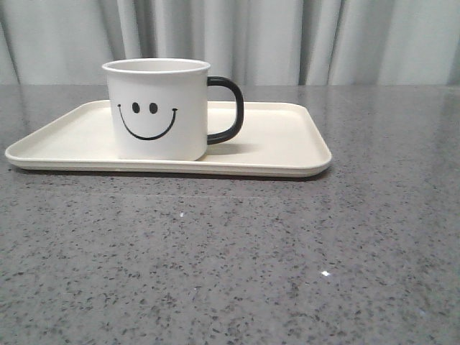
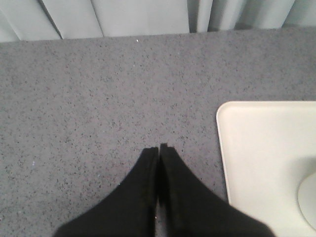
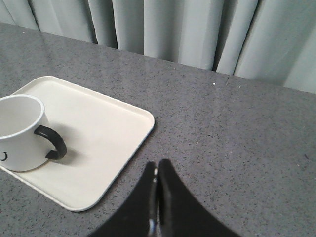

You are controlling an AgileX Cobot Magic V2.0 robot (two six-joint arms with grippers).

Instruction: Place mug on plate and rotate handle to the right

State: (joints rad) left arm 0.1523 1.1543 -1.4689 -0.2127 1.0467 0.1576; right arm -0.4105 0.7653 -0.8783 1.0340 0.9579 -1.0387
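You can call this finished: the mug (image 1: 157, 109) stands upright on the plate (image 1: 280, 140), left of its middle, handle (image 1: 228, 109) pointing right. Both grippers, left (image 2: 158, 148) and right (image 3: 157, 166), hang clenched and empty over the table (image 1: 287, 251)

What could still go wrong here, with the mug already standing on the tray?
1. The white enamel smiley-face mug stands left of centre on the cream rectangular plate, so a knock from the left could tip it off that side.
2. The glossy black loop handle juts out toward the right end effector, which is shut over the bare grey speckled table; a forward move might clip the handle.
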